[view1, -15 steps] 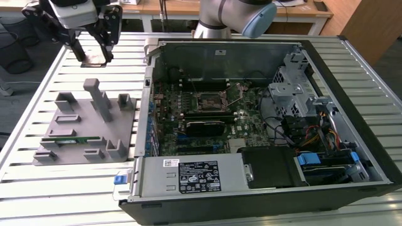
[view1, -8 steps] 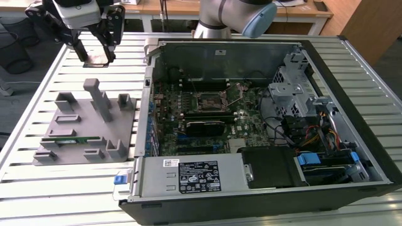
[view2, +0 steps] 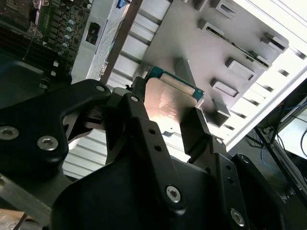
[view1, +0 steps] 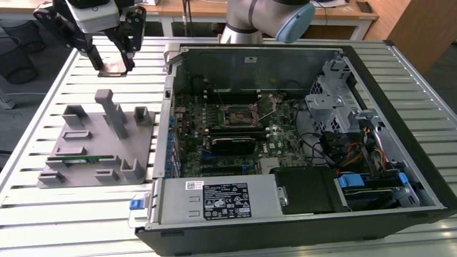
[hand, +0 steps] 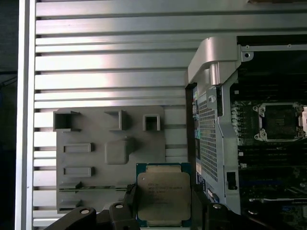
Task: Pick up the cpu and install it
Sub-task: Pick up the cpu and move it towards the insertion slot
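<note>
cpu (hand: 163,194) lid smooth shiny metal; pincer (hand: 165,205) matt black; worktop (hand: 110,62) ribbed satin metal; holder plate (hand: 93,130) matt grey plastic.

The cpu (hand: 163,194) is silvery with a green rim, the fingers (view2: 194,129) black. The tray (hand: 96,132) is plain grey, the counter (hand: 110,62) silver-white in ribbed stripes. Black case (view1: 286,235), dark green board (view1: 280,119), blue clips (view1: 355,180).
</note>
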{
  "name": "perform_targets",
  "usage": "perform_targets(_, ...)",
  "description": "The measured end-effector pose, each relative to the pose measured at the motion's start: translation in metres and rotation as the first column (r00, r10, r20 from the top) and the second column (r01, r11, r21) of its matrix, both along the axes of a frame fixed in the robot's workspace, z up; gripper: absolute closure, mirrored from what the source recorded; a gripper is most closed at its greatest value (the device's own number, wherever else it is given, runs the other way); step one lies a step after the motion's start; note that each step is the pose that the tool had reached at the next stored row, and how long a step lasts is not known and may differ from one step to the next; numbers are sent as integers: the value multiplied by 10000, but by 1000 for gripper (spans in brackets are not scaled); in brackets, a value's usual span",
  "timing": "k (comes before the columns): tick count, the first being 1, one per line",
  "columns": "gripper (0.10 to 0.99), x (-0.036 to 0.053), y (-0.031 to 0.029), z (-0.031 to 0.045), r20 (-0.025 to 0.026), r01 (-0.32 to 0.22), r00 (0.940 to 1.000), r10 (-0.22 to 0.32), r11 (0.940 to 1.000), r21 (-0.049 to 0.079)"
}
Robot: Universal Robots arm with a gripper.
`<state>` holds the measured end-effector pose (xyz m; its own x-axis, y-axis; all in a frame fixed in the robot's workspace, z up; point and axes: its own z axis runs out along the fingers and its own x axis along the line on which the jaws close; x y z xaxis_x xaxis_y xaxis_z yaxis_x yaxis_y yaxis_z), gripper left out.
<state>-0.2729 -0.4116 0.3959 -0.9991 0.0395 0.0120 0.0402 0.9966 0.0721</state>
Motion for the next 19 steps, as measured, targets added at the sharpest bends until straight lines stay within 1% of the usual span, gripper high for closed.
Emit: perform_targets(19,549,132,0,-9,0,0,10000,0,10000,0)
